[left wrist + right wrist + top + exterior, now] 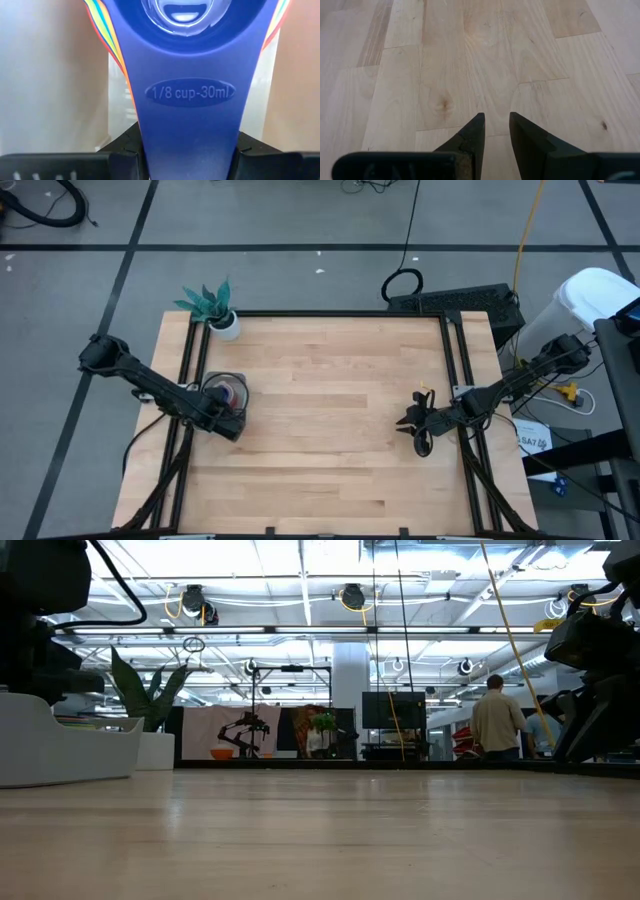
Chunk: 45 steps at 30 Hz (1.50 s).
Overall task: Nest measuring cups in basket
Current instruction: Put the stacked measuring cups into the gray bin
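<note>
The measuring cups [229,391] sit nested in one stack at the table's left, inside the pale grey-blue basket [208,382]. The basket also shows in the low view [60,745]. In the left wrist view the top cup is dark blue, with a handle [190,92] marked "1/8 cup-30ml". Red, yellow and green edges [107,35] of the cups under it show beside it. My left gripper [226,418] is at the stack's handle end. My right gripper [418,427] is at the table's right, empty, its fingers [496,117] a narrow gap apart above bare wood. My left gripper has the stacked handles between its two fingers, and the dark blue handle's lower part [190,150] fills the gap. One finger [122,147] shows on each side of the handle. The handle itself covers the place of contact. The bowls lie in the basket.
A small white pot with a green plant [222,320] stands at the table's far left corner. It also shows in the low view [150,710]. Black rails [452,360] run along the table's left and right sides. The middle of the table is bare wood [330,410].
</note>
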Each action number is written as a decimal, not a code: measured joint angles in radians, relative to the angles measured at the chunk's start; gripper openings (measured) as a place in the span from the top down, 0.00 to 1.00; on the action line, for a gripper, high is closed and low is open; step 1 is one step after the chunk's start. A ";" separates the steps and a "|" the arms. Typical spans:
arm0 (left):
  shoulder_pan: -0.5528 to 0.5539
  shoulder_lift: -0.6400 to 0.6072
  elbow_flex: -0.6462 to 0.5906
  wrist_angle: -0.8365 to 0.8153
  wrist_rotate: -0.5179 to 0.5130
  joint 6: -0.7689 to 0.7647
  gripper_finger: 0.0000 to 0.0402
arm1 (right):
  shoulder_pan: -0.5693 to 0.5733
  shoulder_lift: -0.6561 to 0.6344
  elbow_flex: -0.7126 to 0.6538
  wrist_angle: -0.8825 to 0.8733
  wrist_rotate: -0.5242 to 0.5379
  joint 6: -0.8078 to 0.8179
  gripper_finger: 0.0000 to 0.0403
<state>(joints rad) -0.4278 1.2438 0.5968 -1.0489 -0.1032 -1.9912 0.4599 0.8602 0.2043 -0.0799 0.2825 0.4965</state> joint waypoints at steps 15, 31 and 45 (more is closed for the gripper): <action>0.000 0.000 0.001 0.004 -0.020 0.013 0.65 | 0.000 0.000 0.000 0.000 0.001 0.001 0.79; 0.000 0.000 0.001 0.002 -0.023 0.015 0.25 | 0.000 0.000 0.000 0.000 0.002 0.008 0.79; 0.000 0.000 0.011 -0.002 -0.033 0.041 0.41 | 0.000 0.000 0.000 0.000 0.003 0.008 0.79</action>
<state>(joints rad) -0.4278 1.2434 0.6080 -1.0510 -0.1359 -1.9499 0.4599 0.8600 0.2043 -0.0799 0.2855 0.5045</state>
